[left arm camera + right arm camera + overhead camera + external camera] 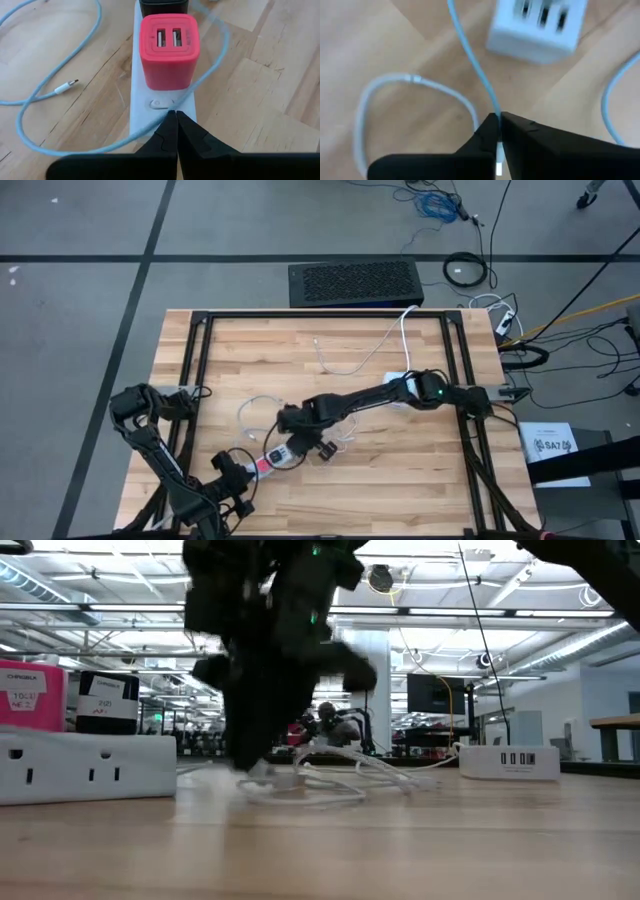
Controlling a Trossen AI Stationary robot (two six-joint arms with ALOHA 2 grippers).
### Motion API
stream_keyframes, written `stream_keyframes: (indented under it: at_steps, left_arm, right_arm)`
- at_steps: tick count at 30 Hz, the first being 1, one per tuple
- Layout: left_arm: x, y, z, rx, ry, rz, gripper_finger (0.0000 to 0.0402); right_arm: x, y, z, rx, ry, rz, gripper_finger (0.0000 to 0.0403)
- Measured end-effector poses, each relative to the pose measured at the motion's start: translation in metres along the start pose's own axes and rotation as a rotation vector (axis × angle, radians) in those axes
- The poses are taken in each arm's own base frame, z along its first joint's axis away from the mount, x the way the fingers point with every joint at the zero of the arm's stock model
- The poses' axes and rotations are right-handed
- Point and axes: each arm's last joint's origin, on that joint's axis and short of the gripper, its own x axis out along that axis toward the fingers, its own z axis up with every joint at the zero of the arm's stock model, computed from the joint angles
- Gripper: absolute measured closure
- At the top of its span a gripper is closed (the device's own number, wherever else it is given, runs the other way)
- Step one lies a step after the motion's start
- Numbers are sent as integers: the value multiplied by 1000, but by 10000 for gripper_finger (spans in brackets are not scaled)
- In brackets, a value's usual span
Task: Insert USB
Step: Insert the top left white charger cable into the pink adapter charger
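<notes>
While pinched, cable (470, 55) extends beyond right gripper (498, 131).

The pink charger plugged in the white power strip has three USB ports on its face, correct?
Not correct. The left wrist view shows the pink charger with two USB ports, not three. It does sit on the white power strip.

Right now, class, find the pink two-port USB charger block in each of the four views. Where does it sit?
High view: pink two-port USB charger block, low centre-left, on the white power strip.
Low view: far left, above the strip.
Left wrist view: top centre, plugged into the strip.
Right wrist view: not visible.
Shared landmark: the white power strip.
</notes>
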Motion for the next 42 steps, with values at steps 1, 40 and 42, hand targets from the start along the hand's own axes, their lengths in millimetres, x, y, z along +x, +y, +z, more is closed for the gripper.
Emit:
stream_keyframes:
  at_steps: [1,40,42]
  left_arm:
    - [0,0,0,2,-1,0,400]
    - [-6,-2,2,13,-104,-7,400]
    - [-6,-2,2,14,-103,-6,400]
  right_arm:
    - [-7,0,1,12,-30,33,402]
    - [-4,1,26,466,-927,-167,402]
    - [-7,10,19,505,-932,-211,402]
